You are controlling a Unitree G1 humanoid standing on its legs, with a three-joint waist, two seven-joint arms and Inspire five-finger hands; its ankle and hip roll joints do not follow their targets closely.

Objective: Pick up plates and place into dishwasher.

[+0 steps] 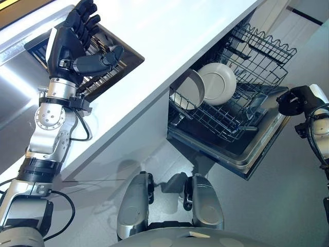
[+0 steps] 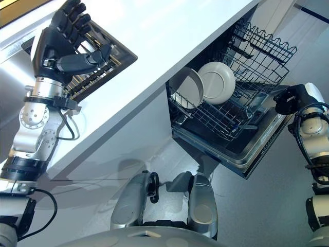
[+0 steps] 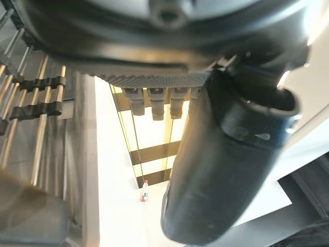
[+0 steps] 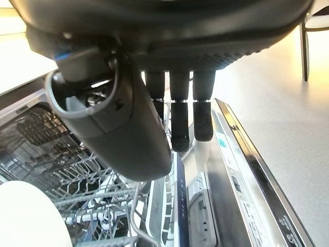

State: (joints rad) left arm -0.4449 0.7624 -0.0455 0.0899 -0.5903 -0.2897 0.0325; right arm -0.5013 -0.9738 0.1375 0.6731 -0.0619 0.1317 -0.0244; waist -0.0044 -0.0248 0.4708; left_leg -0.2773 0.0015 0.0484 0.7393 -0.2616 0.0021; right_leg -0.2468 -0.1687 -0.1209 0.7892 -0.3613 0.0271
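White plates (image 1: 217, 82) upright in dishwasher rack (image 1: 241, 110), perhaps two; left hand open, right mostly closed, both empty.

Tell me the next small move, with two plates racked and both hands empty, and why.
Probably move the right hand in toward the dishwasher's open door and rack: its fingers hold nothing. Two plates already stand in the dishwasher rack, and the right hand hangs mostly closed by the door.

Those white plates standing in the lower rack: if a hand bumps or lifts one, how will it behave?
The white plates look rigid and glossy, probably ceramic, so likely slippery to pinch and breakable if dropped. They stand tilted on edge between the wires of the lower rack, so a sideways push would probably tip one against its neighbour rather than roll it away.
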